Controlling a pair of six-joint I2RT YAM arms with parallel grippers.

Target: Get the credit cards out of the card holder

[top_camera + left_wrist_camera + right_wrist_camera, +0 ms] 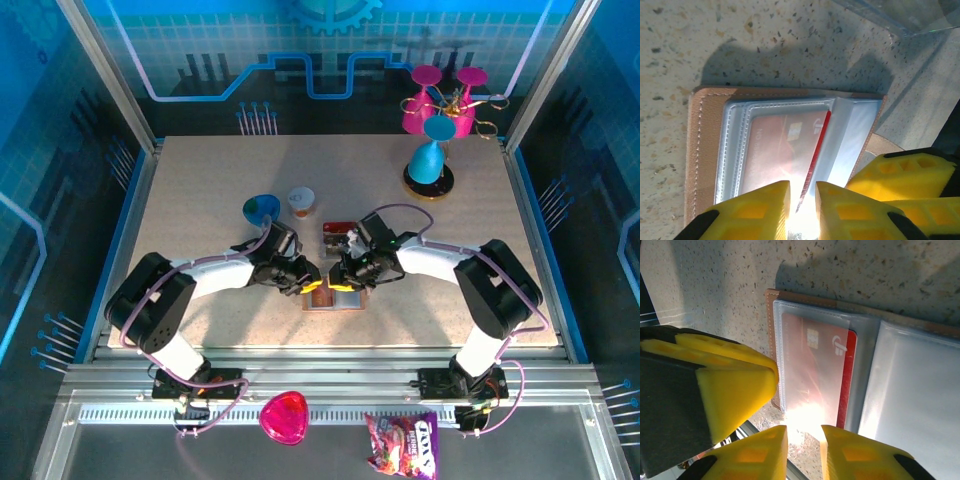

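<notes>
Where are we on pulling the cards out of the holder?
Done: the card holder lies open on the table. In hand: the left gripper and right gripper stand nearly closed at its edge; glare hides whether they grip anything. Left: the red card sits inside its clear sleeve, not yet pulled out.

The flat tan-pink leather card holder [702, 150] has pale stitching and silvery blue-grey clear sleeves. Under one sleeve, a thin red card [785, 155] shows pale marks and a brighter red edge. The beige table [740, 30] is speckled dark. The left hand [802, 200] and right hand [804, 445] have bright yellow fingers.
</notes>
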